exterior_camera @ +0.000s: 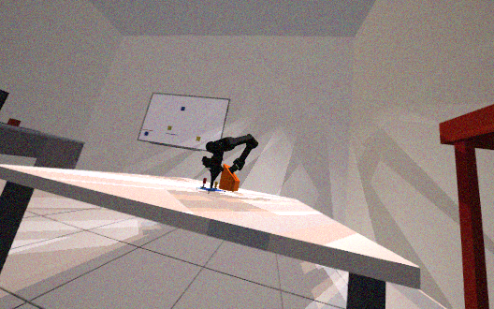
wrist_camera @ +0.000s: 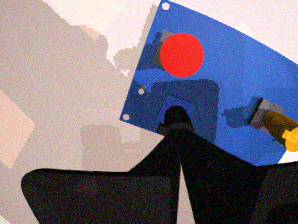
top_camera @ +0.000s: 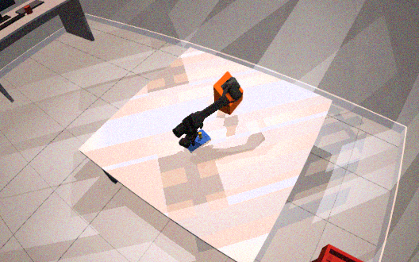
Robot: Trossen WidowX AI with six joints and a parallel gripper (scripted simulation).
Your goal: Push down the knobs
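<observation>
Jaws (top_camera: 189,144) (exterior_camera: 211,187) clenched on nothing, down by the board (top_camera: 203,137) (exterior_camera: 214,190) (wrist_camera: 235,65) on the desk (top_camera: 251,198) (exterior_camera: 272,220) (wrist_camera: 55,100)! Red knob (exterior_camera: 204,181) (wrist_camera: 182,55) and yellow knob (top_camera: 200,135) (exterior_camera: 216,184) (wrist_camera: 291,139) both stand up; I can't tell whether either's seated.

Your arm (top_camera: 212,107) (exterior_camera: 233,141) reaches toward eight o'clock in the top view, its elbow (exterior_camera: 252,140) raised and bent. Your gripper (top_camera: 193,140) (exterior_camera: 211,186) (wrist_camera: 178,136) points down, shut on nothing; in the wrist view its fingers rise from six o'clock, tips together.
</observation>
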